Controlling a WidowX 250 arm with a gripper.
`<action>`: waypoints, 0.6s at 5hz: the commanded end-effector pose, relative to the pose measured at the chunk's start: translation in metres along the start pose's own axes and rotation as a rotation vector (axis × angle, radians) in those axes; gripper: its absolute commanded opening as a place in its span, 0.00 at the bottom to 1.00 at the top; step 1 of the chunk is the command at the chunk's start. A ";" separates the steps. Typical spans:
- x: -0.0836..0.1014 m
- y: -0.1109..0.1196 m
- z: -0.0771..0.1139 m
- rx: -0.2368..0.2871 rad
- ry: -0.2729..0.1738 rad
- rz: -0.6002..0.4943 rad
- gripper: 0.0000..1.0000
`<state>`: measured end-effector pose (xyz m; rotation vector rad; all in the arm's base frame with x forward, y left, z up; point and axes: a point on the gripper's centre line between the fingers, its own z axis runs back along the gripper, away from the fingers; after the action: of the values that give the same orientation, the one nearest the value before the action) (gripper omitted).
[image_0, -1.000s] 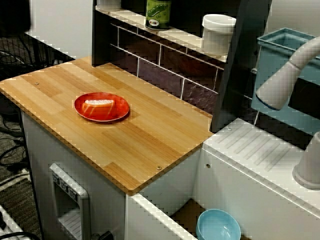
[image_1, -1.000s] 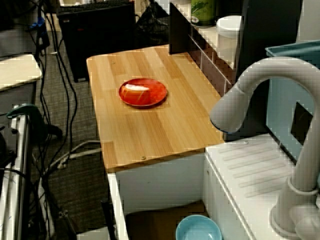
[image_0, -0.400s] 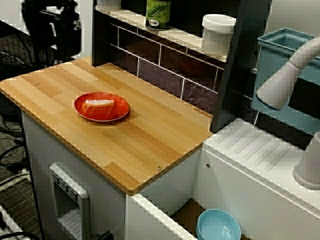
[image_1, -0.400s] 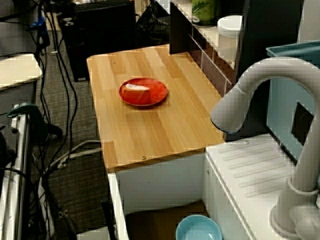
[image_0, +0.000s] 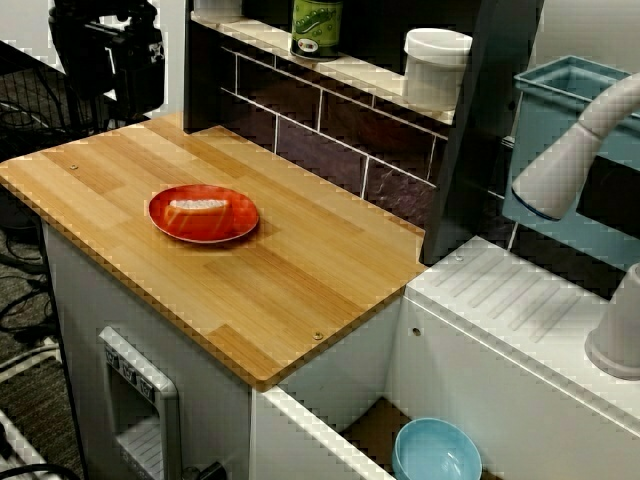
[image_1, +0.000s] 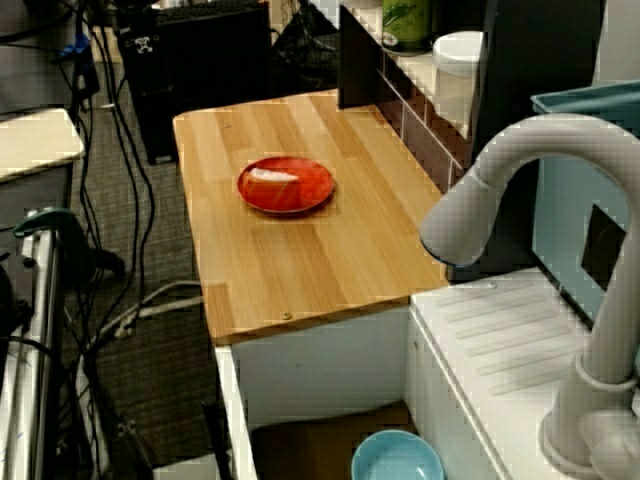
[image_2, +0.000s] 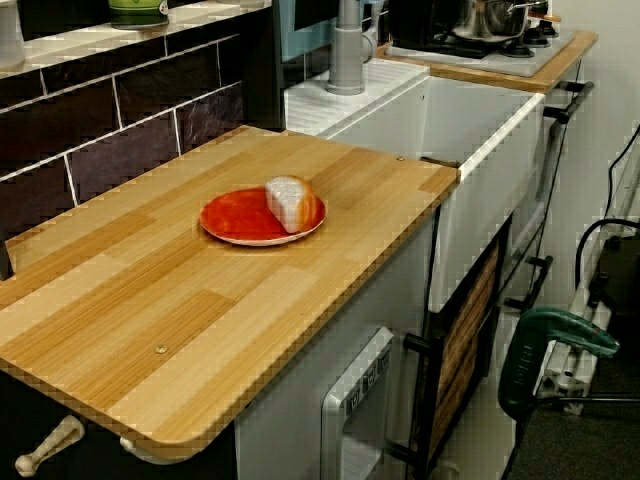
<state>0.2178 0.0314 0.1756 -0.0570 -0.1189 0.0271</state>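
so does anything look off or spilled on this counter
Nothing stands out. The red plate lies flat on the wooden counter with the food piece on it, no spills around. The blue bowl sits upright in the basin, and the green can and white jar stand upright on the shelf.

Red plate (image_0: 205, 229) sitting flat on the wooden counter (image_0: 300, 270), round and shallow, glossy under the light. It lies near the counter's middle, well apart from the tiled back wall, bare wood all round it. On it, one roll (image_0: 198, 205): pale cut face, orange-brown crust (bread, by the look of it). From the low side view the roll (image_2: 290, 203) stands on the plate's sink-side half, cut face turned toward the plate's open red middle (image_2: 235, 218).
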 end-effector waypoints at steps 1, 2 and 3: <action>0.006 0.000 0.010 0.007 -0.039 0.000 1.00; 0.006 0.000 0.010 0.007 -0.039 0.000 1.00; 0.004 0.010 -0.004 -0.006 -0.006 -0.036 1.00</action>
<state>0.2192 0.0406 0.1653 -0.0640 -0.1043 -0.0108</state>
